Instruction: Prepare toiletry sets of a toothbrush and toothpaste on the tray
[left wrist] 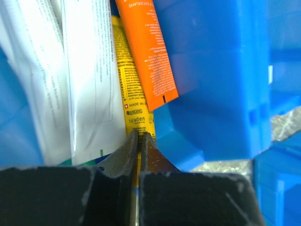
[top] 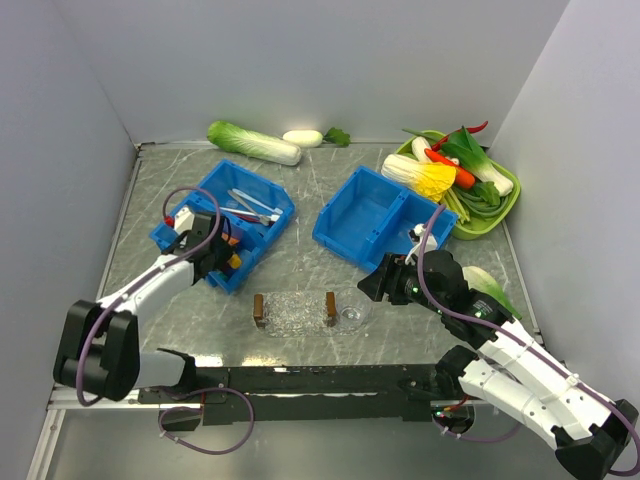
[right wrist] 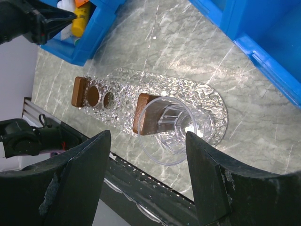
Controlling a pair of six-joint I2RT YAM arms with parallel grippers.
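Inside the left bin (top: 213, 183), the left gripper (left wrist: 140, 136) is shut above a yellow tube (left wrist: 133, 94), its lower end hidden; the right gripper (right wrist: 146, 136) hangs spread wide above the tray (right wrist: 200, 94).

A cabbage (top: 253, 142) lies by the back wall; a green vegetable tray (top: 510, 190) sits beside a blue bin (top: 345, 215)

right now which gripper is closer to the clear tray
Right. The right gripper hangs open just beyond the tray's right end. The left gripper is farther off, inside the left blue bin, shut above a yellow tube.
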